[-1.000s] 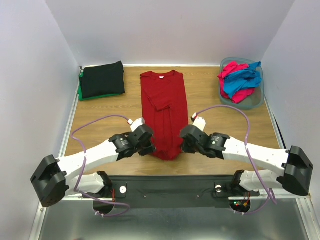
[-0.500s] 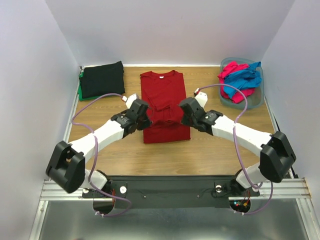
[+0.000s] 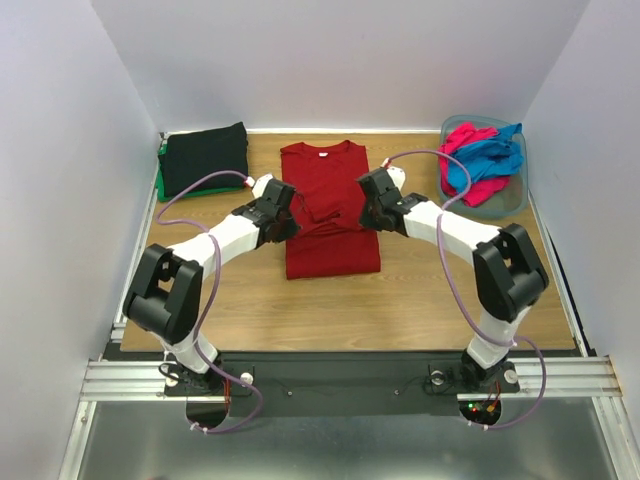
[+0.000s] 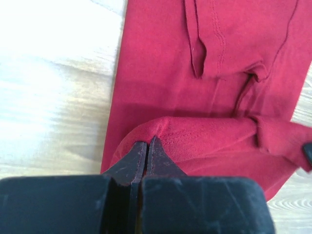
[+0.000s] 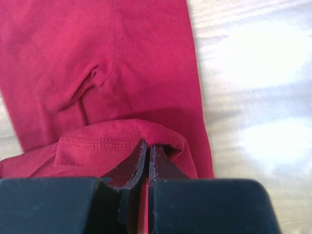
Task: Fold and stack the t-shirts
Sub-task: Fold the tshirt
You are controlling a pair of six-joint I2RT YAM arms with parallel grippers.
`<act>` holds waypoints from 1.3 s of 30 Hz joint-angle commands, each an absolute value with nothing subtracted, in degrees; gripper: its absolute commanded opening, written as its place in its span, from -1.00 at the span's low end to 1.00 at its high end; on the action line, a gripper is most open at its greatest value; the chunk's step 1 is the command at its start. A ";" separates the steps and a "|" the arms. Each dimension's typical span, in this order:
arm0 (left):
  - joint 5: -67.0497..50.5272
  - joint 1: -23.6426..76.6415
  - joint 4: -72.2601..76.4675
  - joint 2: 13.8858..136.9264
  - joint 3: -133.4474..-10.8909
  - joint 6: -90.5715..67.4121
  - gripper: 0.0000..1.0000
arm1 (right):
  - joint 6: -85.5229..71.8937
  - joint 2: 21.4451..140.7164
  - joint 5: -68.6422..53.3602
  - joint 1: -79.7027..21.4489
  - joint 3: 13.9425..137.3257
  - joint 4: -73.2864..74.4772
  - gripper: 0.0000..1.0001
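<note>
My left gripper (image 4: 147,144) was pinched tight on the doubled-over hem of the dark red t-shirt (image 3: 330,215), and my right gripper (image 5: 147,146) was clamped on the same hem at its other side. The shirt lay mid-table (image 3: 430,290), collar away from me. At far left a folded black t-shirt (image 3: 205,158) sat on a green t-shirt (image 3: 162,190). At far right the tub (image 3: 516,203) held a crumpled pink t-shirt (image 3: 462,140) and a blue t-shirt (image 3: 488,160).
</note>
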State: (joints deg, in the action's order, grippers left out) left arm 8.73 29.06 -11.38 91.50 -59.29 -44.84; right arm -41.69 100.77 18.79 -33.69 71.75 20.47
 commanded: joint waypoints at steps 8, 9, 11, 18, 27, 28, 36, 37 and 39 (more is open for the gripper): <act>9.75 26.72 -11.07 97.38 -67.06 -41.92 0.29 | -38.06 107.49 15.03 -30.41 80.07 17.93 -0.01; 9.76 26.72 -11.34 96.60 -67.50 -41.84 0.49 | -37.80 106.53 15.03 -30.41 80.07 17.93 0.20; 9.49 26.72 -11.60 95.28 -67.33 -41.57 0.69 | -37.18 105.30 14.07 -30.41 79.28 17.84 0.46; 8.01 26.81 -9.68 82.65 -53.48 -43.59 0.97 | -30.24 99.76 5.71 -31.20 70.17 17.58 1.00; -2.37 28.56 -0.26 70.67 -32.10 -48.07 0.97 | -39.71 87.82 1.42 -31.55 49.76 11.18 0.90; -2.55 28.56 1.04 70.66 -31.56 -48.16 0.97 | -40.51 87.11 1.06 -31.55 47.48 10.12 0.86; -3.87 28.57 4.74 74.43 -30.76 -48.08 0.44 | -43.77 86.83 0.26 -31.55 43.51 5.28 0.28; -3.87 28.56 4.83 74.97 -30.67 -47.90 0.35 | -44.03 87.10 0.35 -31.55 43.42 5.27 0.22; -4.39 28.56 5.10 76.19 -31.02 -47.73 0.13 | -44.30 87.63 -0.35 -31.55 43.16 4.92 0.16</act>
State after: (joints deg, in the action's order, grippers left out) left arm -3.14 28.42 2.42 74.72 -31.46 -47.92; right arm -42.52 87.15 0.95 -31.20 43.29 8.80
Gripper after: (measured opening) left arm 0.648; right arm 0.596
